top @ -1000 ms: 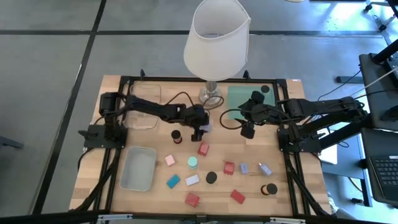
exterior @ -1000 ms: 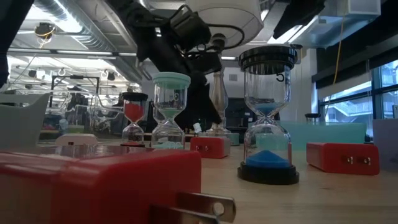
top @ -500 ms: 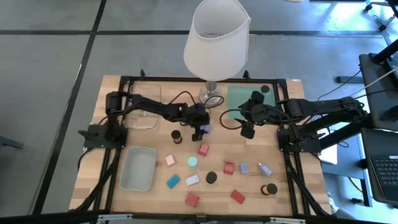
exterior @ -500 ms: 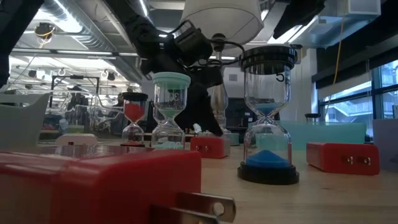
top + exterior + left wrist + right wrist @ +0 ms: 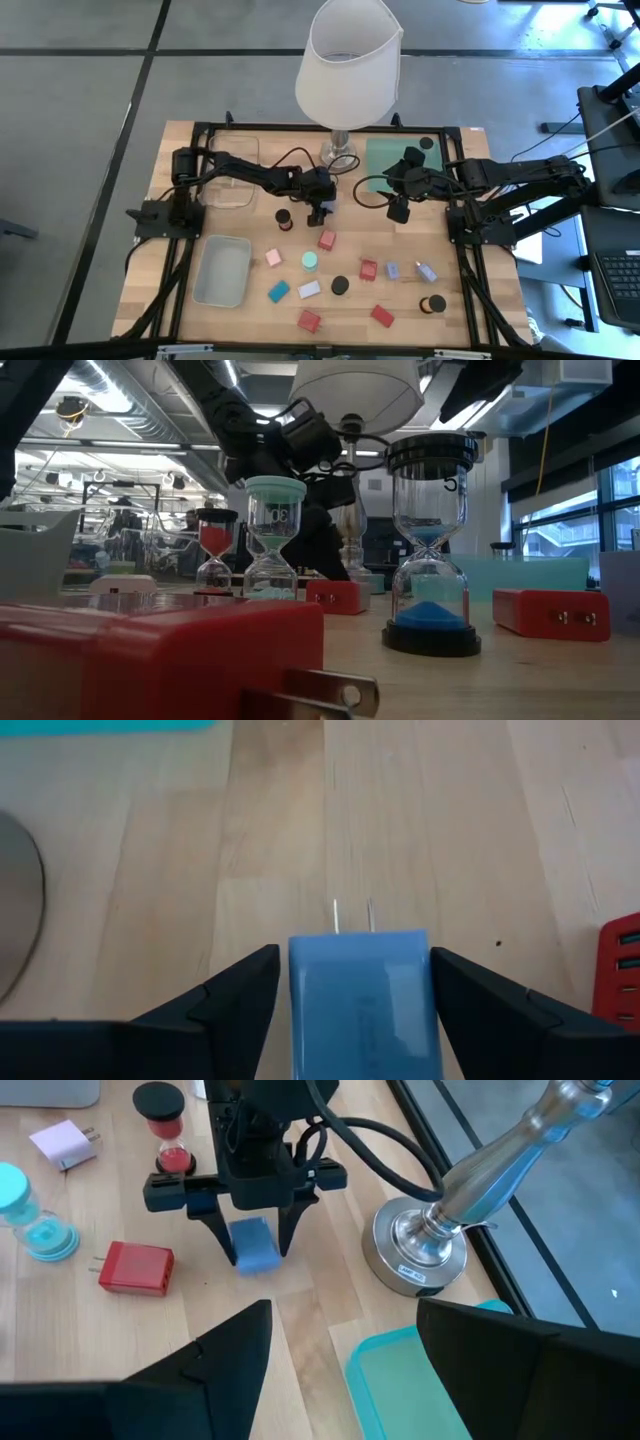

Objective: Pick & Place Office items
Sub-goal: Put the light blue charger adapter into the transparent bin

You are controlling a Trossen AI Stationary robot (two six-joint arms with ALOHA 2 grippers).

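Blue plug block (image 5: pixel 364 1005) in left gripper (image 5: pixel 258 1245) jaws, which are lower vs. prior.

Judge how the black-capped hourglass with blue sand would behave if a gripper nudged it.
The blue-sand hourglass stands tall on a small round base, so it probably tips easily. Its clear bulbs look fragile. Once down, its round caps would likely let it roll.

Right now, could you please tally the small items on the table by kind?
Chargers: 10, one between the left hand's open fingers
Hourglasses: 5, one on the mat
Total: 15
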